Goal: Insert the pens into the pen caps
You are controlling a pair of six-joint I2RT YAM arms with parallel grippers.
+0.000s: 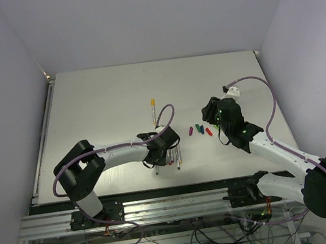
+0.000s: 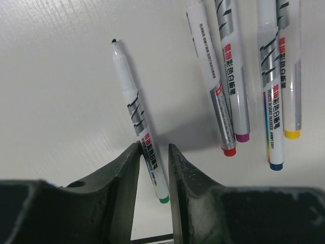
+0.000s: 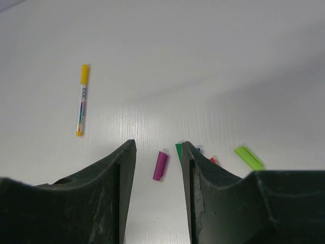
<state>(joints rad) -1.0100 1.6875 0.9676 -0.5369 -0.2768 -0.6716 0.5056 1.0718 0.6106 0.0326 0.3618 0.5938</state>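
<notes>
My left gripper (image 2: 154,147) (image 1: 158,158) is down at the table with its narrow jaws straddling the tail of a green-ended pen (image 2: 133,109); a slim gap still shows beside the pen. Several more pens lie alongside to the right, with red (image 2: 229,151), purple (image 2: 242,137), blue (image 2: 276,165) and yellow (image 2: 292,134) ends. My right gripper (image 3: 158,145) (image 1: 213,122) hangs open above the caps: purple (image 3: 160,165) between its fingers, dark green (image 3: 179,150) at the right finger, blue (image 3: 198,149) and red (image 3: 213,160) partly hidden, light green (image 3: 249,157) further right.
One pen wearing a yellow cap (image 3: 81,99) (image 1: 153,107) lies alone further back on the white table (image 1: 105,100). The table's near edge with its metal rail (image 1: 162,204) runs just in front of the pens.
</notes>
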